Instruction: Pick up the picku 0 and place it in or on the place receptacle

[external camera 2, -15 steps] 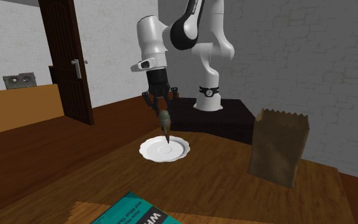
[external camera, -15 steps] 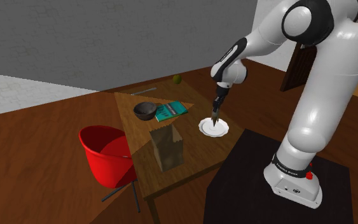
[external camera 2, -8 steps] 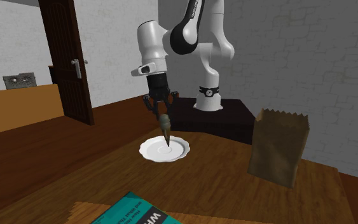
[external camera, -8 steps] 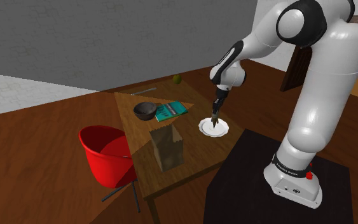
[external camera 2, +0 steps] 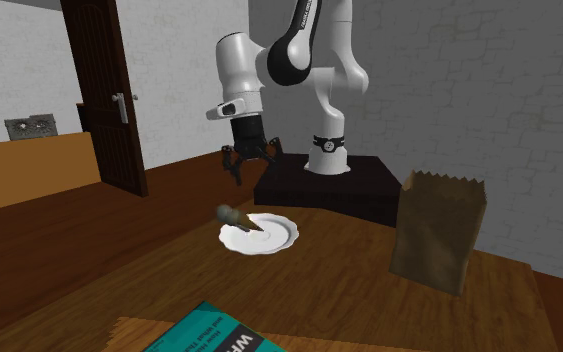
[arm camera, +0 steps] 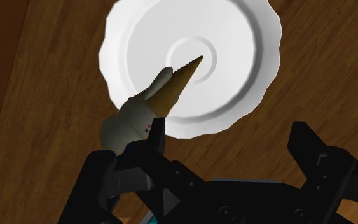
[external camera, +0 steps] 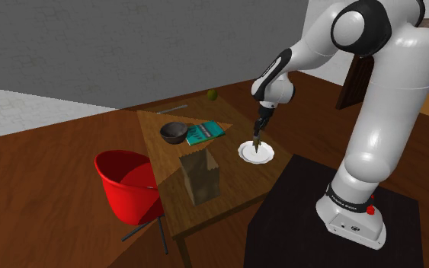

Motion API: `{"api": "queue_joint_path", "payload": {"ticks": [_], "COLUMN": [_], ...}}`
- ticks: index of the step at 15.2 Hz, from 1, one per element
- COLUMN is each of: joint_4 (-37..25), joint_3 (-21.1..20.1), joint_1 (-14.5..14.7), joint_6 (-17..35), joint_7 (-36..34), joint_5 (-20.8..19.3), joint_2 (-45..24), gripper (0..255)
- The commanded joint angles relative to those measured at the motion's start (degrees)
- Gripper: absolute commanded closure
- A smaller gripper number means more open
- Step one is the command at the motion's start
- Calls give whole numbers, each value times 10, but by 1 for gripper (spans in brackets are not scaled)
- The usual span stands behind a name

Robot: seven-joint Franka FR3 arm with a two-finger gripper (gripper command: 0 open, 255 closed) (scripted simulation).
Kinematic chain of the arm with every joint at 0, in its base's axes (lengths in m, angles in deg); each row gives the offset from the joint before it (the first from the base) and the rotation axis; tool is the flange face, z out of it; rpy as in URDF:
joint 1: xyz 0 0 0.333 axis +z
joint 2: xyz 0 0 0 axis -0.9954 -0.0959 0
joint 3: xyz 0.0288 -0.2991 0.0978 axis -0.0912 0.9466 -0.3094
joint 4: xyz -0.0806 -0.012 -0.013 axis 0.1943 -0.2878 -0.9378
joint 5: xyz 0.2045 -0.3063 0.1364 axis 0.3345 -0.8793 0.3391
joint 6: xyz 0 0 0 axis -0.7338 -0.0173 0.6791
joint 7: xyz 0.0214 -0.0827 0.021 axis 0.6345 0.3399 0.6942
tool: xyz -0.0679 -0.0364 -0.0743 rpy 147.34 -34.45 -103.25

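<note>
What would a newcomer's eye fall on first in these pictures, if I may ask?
An ice cream cone lies tipped across the rim of the white plate, with the open black gripper hanging just above. A bright red chair stands beside the table in the shoulder view.

White scalloped plate (external camera 2: 281,233): one
Grey-topped brown cone (external camera 2: 235,215): one
Brown paper bag (external camera: 201,177): one
Dark bowl (external camera: 174,132): one
Teal book (external camera: 207,132): one
Red chair (external camera: 129,185): one

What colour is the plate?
The plate is plain white, clearest in the wrist view.
</note>
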Motion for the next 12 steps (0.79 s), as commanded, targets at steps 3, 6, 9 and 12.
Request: {"api": "queue_joint_path", "payload": {"ticks": [3,6,9,12], "joint_4": [-1,-5,-5,-5], "joint_3": [13,19,19,19], "joint_1": [0,-4,-5,-5], "joint_6": [-32,-62,-62,-62], "joint_7": [-30,-53,-53,-53], "joint_5": [-43,-77,-77,-77], "joint_2": [38,70,70,70], "gripper": [0,0,0,0]}}
